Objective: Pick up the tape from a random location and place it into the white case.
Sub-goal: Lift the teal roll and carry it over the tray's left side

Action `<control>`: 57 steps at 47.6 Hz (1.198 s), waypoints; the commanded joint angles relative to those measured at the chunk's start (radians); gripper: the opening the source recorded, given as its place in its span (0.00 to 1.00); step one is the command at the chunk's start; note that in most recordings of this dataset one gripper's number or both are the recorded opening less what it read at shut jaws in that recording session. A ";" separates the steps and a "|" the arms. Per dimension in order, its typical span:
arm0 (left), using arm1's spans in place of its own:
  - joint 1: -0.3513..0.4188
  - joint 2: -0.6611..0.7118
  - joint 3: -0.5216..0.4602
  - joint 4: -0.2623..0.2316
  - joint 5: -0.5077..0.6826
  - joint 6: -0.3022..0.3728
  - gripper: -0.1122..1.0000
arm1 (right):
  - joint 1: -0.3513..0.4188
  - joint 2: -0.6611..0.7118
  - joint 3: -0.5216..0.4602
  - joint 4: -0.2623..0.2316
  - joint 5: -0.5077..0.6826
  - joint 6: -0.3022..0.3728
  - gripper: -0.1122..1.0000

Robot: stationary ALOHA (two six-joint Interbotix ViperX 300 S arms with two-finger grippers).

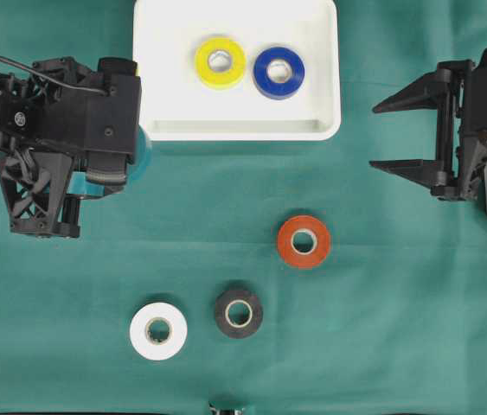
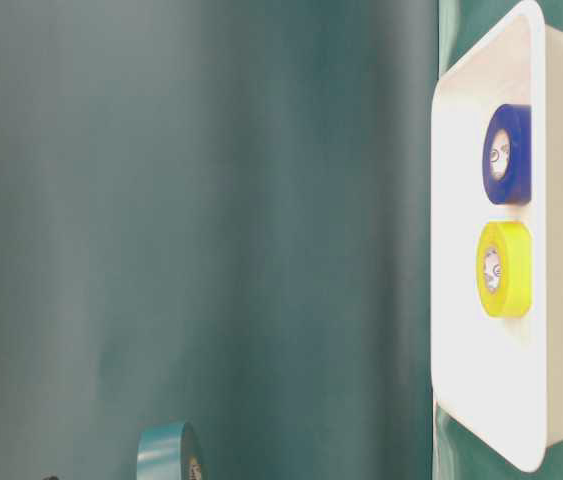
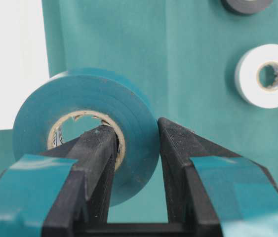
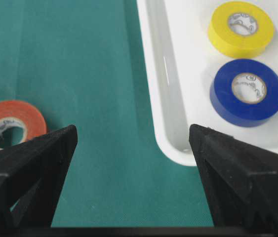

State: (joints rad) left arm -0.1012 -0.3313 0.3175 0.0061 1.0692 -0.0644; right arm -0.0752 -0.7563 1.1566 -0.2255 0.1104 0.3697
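No legible text; tiny print inside tape roll cores too small to read

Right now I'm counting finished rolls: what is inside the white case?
Inside the white case lie a yellow tape roll and a blue tape roll, side by side. The left arm covers only its left edge; nothing shows there.

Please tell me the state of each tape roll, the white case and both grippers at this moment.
teal tape: held roughly flat, one finger through its hole
left gripper: shut on the roll's wall
right gripper: open, empty
white case: holds two rolls
yellow tape: flat in case
blue tape: flat in case
orange tape: flat on cloth
black tape: flat on cloth
white tape: flat on cloth
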 commanded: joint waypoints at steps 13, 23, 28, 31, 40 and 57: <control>0.075 0.008 0.009 0.011 -0.044 0.014 0.29 | -0.002 0.003 -0.021 0.000 0.002 -0.003 0.91; 0.179 0.023 0.012 0.011 -0.067 0.078 0.29 | -0.002 0.003 -0.023 0.000 0.021 -0.003 0.91; 0.244 0.028 0.012 0.009 -0.091 0.106 0.29 | -0.002 0.002 -0.023 0.000 0.021 -0.003 0.91; 0.281 0.032 0.011 0.011 -0.101 0.120 0.29 | -0.002 0.002 -0.023 0.000 0.021 -0.003 0.91; 0.367 0.034 0.012 0.011 -0.104 0.164 0.29 | -0.002 0.002 -0.023 0.000 0.023 -0.003 0.91; 0.393 0.037 0.011 0.009 -0.106 0.172 0.29 | -0.002 0.002 -0.023 0.000 0.025 -0.003 0.91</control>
State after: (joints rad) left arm 0.2899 -0.2869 0.3436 0.0138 0.9710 0.1058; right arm -0.0752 -0.7547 1.1566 -0.2255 0.1381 0.3682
